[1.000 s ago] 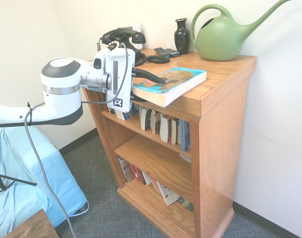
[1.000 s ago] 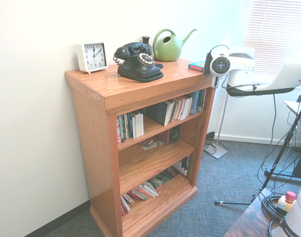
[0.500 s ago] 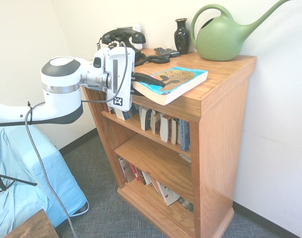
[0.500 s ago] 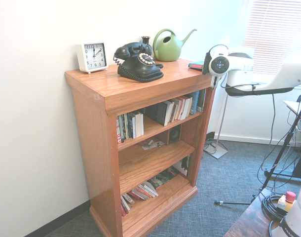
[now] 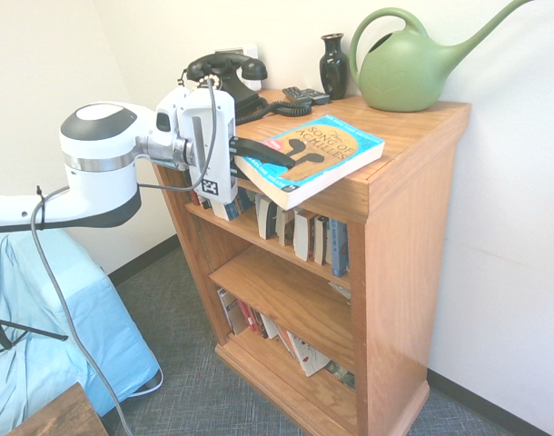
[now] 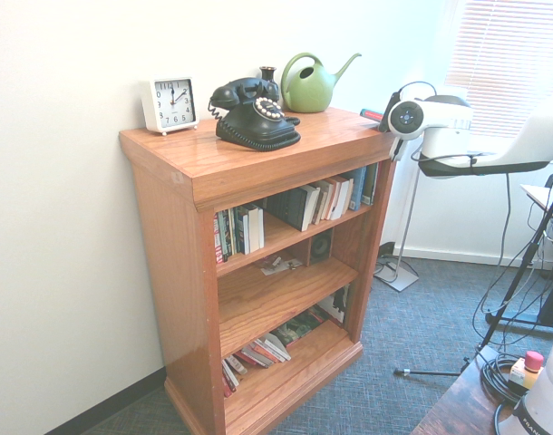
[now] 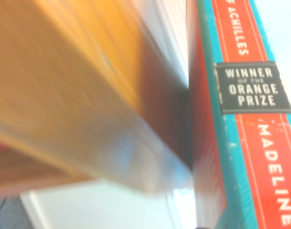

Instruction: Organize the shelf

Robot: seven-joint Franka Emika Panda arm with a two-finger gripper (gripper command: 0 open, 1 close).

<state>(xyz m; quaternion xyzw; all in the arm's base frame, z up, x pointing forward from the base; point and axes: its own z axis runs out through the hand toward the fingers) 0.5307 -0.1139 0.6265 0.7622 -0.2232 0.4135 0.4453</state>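
Observation:
The shelf [image 5: 413, 136] is an orange-brown oak bookcase with three tiers, the top and bottom ones holding paperbacks [image 5: 300, 232]. A teal paperback with a red spine [image 5: 327, 150] lies at the front edge of its top, tilted, with its near side sticking out over the edge. My gripper [image 5: 291, 156] comes in from the left and is shut on that near side, one black finger lying over the cover. In the second exterior view the gripper [image 6: 385, 115] is at the top's right corner of the shelf [image 6: 249, 168]. The wrist view shows the book's spine [image 7: 245, 119] beside the blurred wood [image 7: 64, 95].
On the shelf top stand a black rotary telephone [image 5: 227, 73], a black vase [image 5: 333, 65], a green watering can [image 5: 409, 64], a dark remote [image 5: 306, 94] and a white clock [image 6: 169, 104]. Blue-covered furniture [image 5: 41, 345] stands at the lower left.
The fingers have closed on the teal book. The arm has drawn back a little to the left, and the book has tilted, showing more of its cover.

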